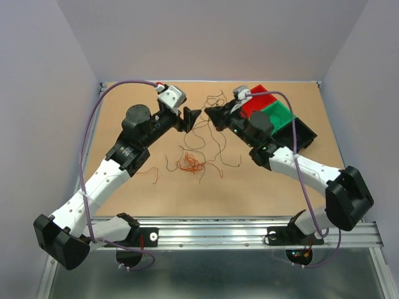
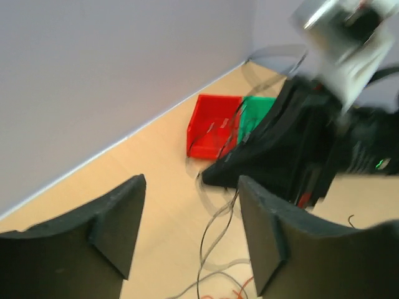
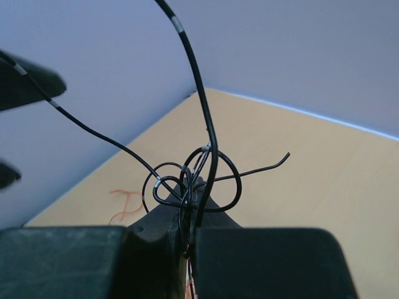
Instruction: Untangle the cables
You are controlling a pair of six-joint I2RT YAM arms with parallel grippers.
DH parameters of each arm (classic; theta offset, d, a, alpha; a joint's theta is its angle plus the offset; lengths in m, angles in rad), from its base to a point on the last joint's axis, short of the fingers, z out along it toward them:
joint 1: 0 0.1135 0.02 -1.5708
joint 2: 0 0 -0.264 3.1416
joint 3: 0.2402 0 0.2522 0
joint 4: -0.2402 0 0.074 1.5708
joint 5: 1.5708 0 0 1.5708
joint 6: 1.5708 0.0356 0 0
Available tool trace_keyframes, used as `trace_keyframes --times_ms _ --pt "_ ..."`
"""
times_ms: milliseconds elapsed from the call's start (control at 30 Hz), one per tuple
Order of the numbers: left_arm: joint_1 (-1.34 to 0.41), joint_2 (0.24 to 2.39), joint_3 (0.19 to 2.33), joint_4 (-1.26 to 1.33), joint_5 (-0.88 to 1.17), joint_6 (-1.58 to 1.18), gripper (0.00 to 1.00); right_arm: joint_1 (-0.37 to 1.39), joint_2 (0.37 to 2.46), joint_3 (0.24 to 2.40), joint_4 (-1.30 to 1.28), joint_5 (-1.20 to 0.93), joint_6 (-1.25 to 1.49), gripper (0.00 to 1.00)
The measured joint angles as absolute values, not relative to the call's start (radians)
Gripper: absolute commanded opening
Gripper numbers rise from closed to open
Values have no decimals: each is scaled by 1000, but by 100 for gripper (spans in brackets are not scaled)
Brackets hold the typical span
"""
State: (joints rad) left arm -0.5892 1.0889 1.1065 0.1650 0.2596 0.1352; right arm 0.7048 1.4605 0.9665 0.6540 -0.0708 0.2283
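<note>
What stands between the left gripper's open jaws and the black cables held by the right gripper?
Nothing visible: the left gripper faces the black cables, clamped in the right gripper, across bare space.

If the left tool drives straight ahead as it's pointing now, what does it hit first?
Probably the dark cables hanging from the shut right tool, then that tool's tip just behind; depth is unclear.

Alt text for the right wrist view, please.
The right gripper is shut on a knot of black cables, with the table behind. One strand rises out of frame, another runs up-left; orange cables lie on the table at left.
</note>
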Motion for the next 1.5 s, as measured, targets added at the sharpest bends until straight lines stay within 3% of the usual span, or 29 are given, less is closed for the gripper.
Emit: trace_keyframes --times_ms 100,400,633,767,1167,1367,1500 --pt "-576 1070 1024 216 180 137 98 594 1392 964 602 -62 282 0" --pt "-567 1078 858 357 173 157 99 188 1314 922 510 -106 460 0" --pt "-567 1211 839 407 209 174 99 36 1304 791 519 -105 548 0" --pt "-567 1213 825 419 218 185 99 -73 1349 719 638 -184 621 0" --pt "-568 1153 793 475 236 210 99 -321 1761 669 1172 -509 994 0" --pt "-568 1153 791 475 241 216 99 -372 1753 652 1235 -516 1052 1" --pt "-568 1152 791 475 247 220 99 -423 1619 520 1256 -427 1040 1"
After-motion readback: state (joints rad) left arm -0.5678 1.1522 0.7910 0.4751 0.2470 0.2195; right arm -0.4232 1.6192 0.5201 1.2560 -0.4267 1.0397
